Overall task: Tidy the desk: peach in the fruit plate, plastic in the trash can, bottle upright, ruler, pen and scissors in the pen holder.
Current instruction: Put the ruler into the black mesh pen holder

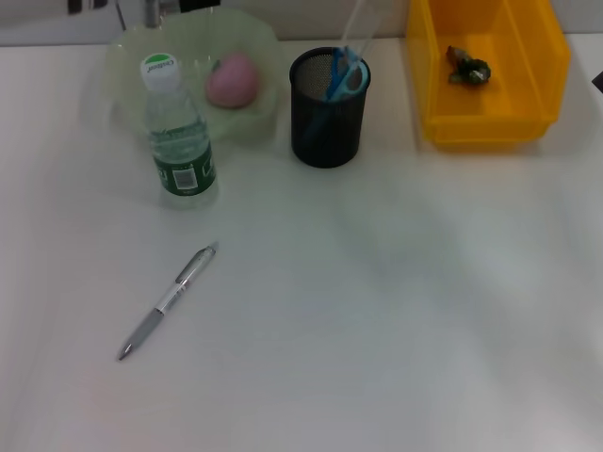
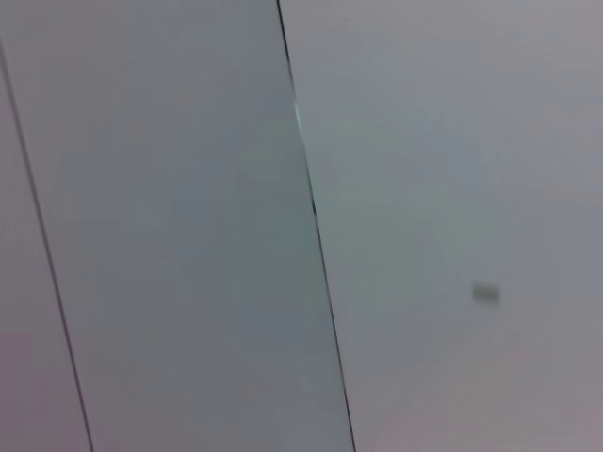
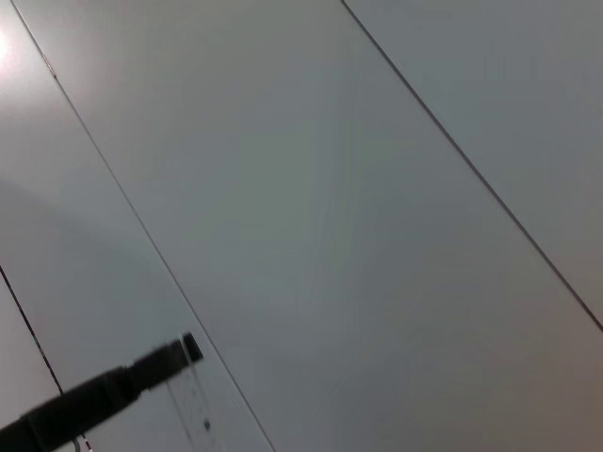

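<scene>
In the head view a grey pen [image 1: 168,301] lies slanted on the white desk at front left. A clear bottle [image 1: 178,141] with a white cap and green label stands upright behind it. The pink peach [image 1: 233,80] rests in the pale green fruit plate [image 1: 259,122] at the back. The black mesh pen holder [image 1: 327,108] holds blue-handled scissors [image 1: 345,75] and a clear ruler [image 1: 358,24]. The yellow trash can [image 1: 490,71] at back right contains a dark crumpled piece of plastic [image 1: 468,66]. Neither gripper shows in any view.
The wrist views show only grey panels with thin dark seams and a black rod-like part [image 3: 94,400].
</scene>
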